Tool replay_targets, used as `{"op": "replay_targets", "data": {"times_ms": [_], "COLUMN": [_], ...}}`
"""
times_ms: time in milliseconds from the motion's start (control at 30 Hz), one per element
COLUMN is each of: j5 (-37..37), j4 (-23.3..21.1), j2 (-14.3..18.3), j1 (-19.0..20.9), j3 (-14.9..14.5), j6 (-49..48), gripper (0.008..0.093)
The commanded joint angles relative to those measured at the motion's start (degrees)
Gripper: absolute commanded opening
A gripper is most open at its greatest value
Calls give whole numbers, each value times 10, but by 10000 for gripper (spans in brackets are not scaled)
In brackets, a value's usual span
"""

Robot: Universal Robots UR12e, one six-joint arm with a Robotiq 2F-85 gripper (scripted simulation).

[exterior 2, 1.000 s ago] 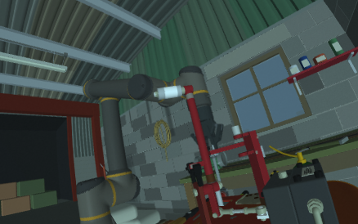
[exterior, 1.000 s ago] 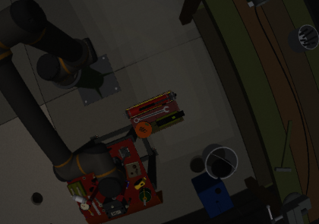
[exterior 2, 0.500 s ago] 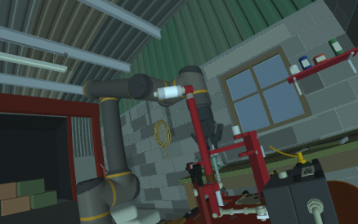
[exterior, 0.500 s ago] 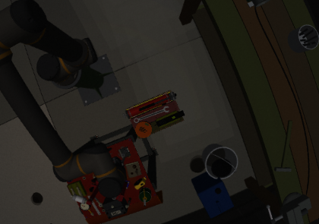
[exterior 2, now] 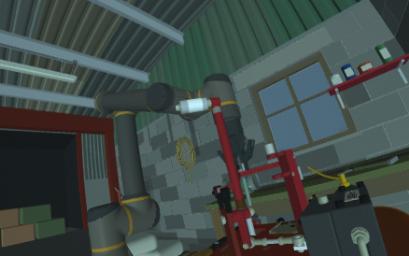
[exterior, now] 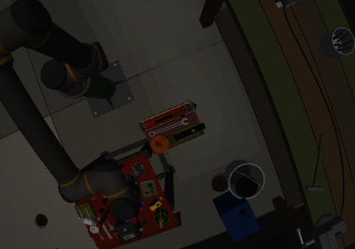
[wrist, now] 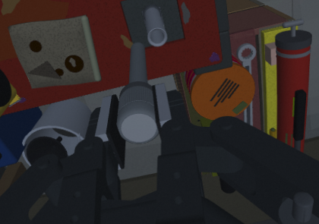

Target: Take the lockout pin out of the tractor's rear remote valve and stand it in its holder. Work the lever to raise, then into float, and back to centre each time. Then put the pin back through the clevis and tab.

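The grey lockout pin (wrist: 137,101) is gripped by its knurled head in my closed gripper (wrist: 136,115), its thin shank pointing down toward the holder tube (wrist: 156,26). The holder is a short grey tube standing on a dark square plate on the red valve panel (wrist: 110,26), and the pin's tip hangs just short of its mouth. A beige plate (wrist: 55,50) with holes and a triangle mark sits on the panel to the left. From the second side camera the red lever (exterior 2: 226,154) with its white grip (exterior 2: 192,105) rises beside my gripper (exterior 2: 243,156).
The red panel's right edge, with its dark frame (wrist: 220,26), lies right of the holder. Below it sit an orange disc (wrist: 222,92), a spanner (wrist: 245,75) and a red grease gun (wrist: 294,82) in a tray. A grey bucket (wrist: 57,132) and a blue box (exterior: 236,216) stand on the floor.
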Motion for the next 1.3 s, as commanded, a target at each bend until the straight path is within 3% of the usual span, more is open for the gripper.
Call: {"op": "replay_targets", "data": {"times_ms": [0,633,1267], "j5": [0,0,0], "j4": [1,34,92], "j2": [-1,-13,-29], "j1": [0,0,0], "j3": [-1,-23,-65], "j6": [0,0,0], "gripper": [80,80,80]}}
